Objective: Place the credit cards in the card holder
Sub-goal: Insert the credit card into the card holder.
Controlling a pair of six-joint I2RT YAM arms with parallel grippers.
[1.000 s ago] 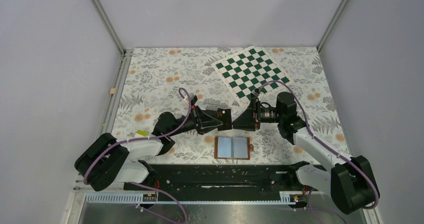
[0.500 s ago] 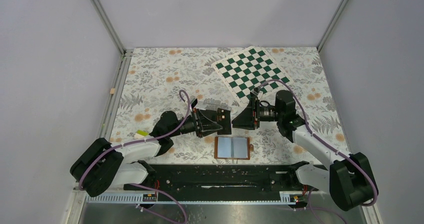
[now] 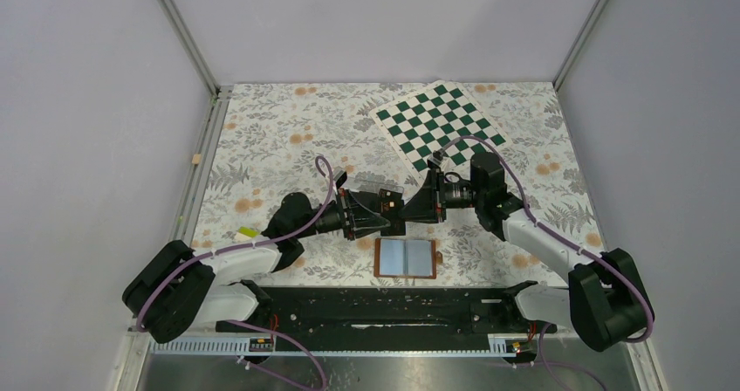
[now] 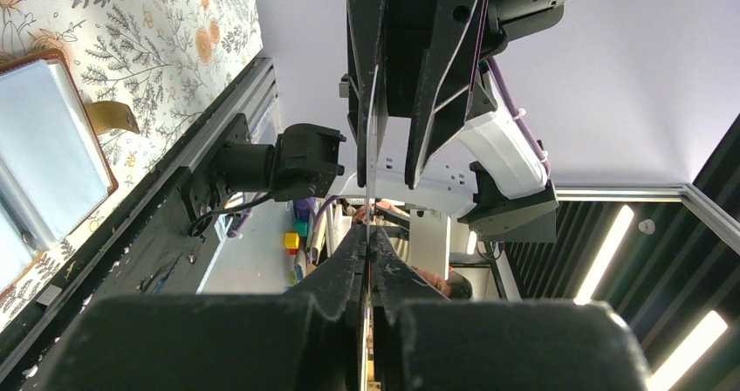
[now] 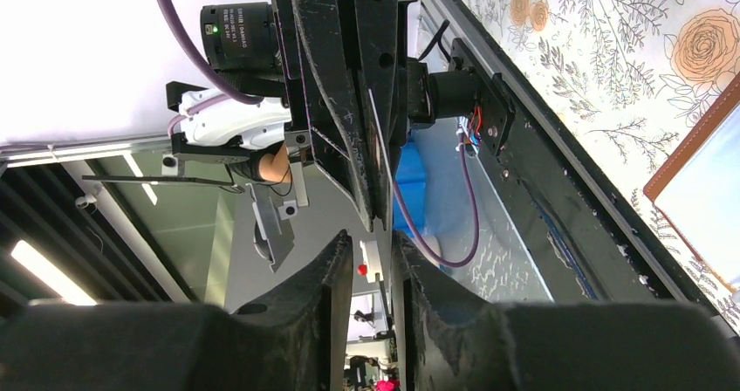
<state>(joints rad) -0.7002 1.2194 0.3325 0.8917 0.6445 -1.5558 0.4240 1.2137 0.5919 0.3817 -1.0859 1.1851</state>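
Beyond the open card holder (image 3: 406,257), left end effector (image 3: 387,212) tight on a credit card (image 3: 395,209), right end effector (image 3: 409,211) slightly open and closing, chessboard (image 3: 441,125) behind.

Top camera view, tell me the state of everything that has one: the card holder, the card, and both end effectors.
card holder: lying open, sleeves up, tab unsnapped.
credit card: in the air, pinched at one end.
left end effector: shut on the credit card.
right end effector: slightly open and closing, at the card's free end.
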